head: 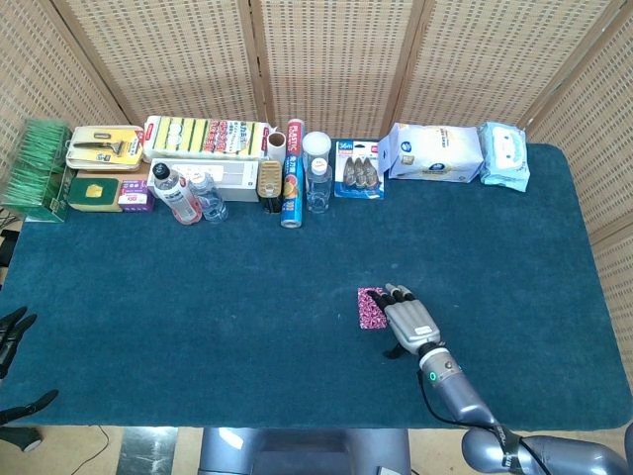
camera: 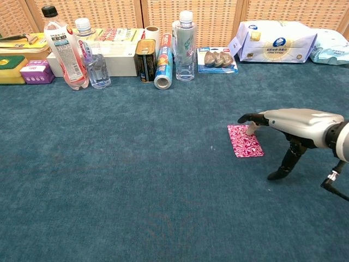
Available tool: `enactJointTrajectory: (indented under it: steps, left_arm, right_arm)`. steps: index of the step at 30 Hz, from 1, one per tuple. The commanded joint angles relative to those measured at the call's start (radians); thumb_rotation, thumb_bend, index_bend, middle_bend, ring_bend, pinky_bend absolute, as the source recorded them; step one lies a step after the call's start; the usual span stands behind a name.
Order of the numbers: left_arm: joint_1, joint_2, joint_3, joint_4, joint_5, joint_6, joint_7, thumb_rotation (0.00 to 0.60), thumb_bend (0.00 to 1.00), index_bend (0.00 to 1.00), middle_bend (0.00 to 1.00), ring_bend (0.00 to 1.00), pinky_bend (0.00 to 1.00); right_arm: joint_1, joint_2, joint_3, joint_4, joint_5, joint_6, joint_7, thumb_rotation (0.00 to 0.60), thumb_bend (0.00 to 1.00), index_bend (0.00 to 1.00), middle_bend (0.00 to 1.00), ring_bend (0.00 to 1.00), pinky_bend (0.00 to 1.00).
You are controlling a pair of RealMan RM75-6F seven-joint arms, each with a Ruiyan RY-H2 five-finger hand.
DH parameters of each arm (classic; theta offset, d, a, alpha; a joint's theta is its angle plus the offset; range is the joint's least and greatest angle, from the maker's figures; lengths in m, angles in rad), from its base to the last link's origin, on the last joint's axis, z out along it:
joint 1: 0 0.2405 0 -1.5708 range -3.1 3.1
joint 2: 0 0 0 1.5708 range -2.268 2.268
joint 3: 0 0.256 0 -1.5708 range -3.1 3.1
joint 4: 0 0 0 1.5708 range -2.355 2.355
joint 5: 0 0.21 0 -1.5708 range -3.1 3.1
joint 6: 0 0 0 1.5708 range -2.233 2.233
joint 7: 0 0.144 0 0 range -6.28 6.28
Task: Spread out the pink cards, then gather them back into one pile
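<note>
Broadly, the blue felt table (head: 198,327) fills both views, backed by wicker screens (head: 326,59). Along its far edge stands a row of goods: a white wipes pack (head: 435,151) and a smaller pale blue pack (head: 503,154) toward the right, a long sponge pack (head: 206,137), a green box (head: 36,168) at the far left, then bottles (camera: 61,46), a clear bottle with a white cap (camera: 185,46), a foil roll (camera: 163,68) lying on its side and a small can (camera: 145,60).

Nearer the front, right of centre, the right hand (head: 408,319) lies palm down with fingers stretched forward and apart, thumb propped on the felt in the chest view. It grasps nothing; its fingertips (camera: 251,128) rest on the right edge of the pink cards (camera: 245,141), which sit flat as one pile on the felt, well apart from the goods.

At the left edge of the head view, only dark fingers of the left hand (head: 12,332) show, spread and holding nothing.
</note>
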Motion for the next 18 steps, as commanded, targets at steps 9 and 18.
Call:
enactJointTrajectory:
  steps: [9,18]
  left_arm:
    - [0.000,0.002,0.000,0.001,0.001,0.002,-0.009,0.600,0.07,0.00,0.00,0.00,0.00]
    - [0.002,0.005,-0.001,0.007,0.001,0.010,-0.028,0.600,0.07,0.00,0.00,0.00,0.00]
  right_arm:
    - [0.041,-0.040,-0.032,-0.049,0.027,0.035,-0.075,0.600,0.00,0.03,0.21,0.00,0.00]
    - [0.072,-0.071,-0.049,-0.099,0.049,0.075,-0.140,0.600,0.00,0.03,0.21,0.00,0.00]
